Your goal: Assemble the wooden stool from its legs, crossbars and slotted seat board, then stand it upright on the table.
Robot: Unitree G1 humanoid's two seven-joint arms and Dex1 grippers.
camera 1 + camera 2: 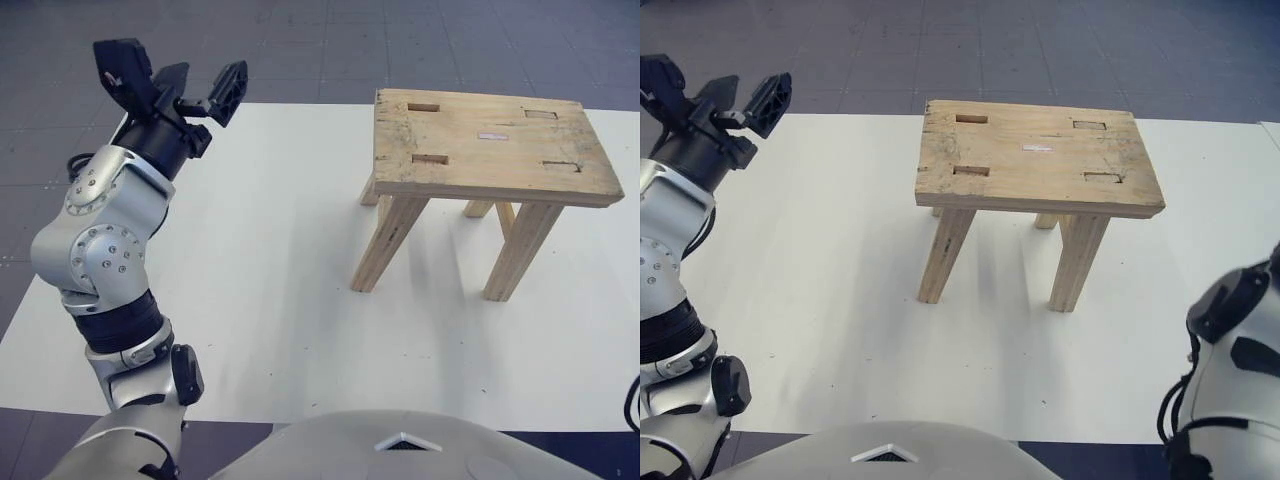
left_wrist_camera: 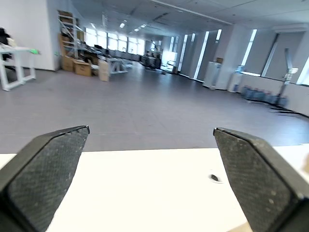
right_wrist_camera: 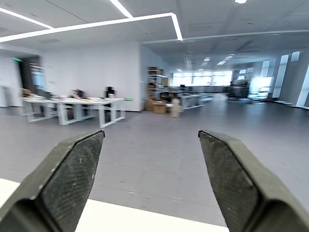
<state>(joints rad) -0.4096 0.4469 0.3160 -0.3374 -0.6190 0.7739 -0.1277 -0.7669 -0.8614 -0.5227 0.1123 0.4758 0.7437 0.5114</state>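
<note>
A white desk (image 1: 250, 300) carries everything, with grey tiled floor (image 1: 300, 40) beyond its far edge. The wooden stool (image 1: 490, 170) stands upright and assembled in the far half of the desk, toward the right side, with bare white surface around it on every visible side. Its seat board (image 1: 1040, 160) lies flat on top, long sides running along the desk's far edge. The two near legs (image 1: 385, 245) splay slightly outward and rest on the desk, and the two far legs are mostly hidden behind them and under the seat. What joins the legs beneath the seat cannot be made out. The silver left arm (image 1: 105, 250) rises by the desk's left edge, and the right arm (image 1: 1230, 350) shows at the near right corner. The left gripper (image 1: 180, 75) is held up over the far left corner of the desk, well apart from the stool, its black fingers (image 2: 48, 169) spread wide with nothing between them. The right gripper (image 3: 151, 140) is likewise spread and holds nothing, a strip of white desk showing below it. Four rectangular slots (image 1: 424, 107) are cut through the seat, one near each corner. A small pale label (image 1: 493, 136) sits near the seat's middle. A tiny dark mark (image 2: 215, 178) lies on the desk ahead of the left gripper.
</note>
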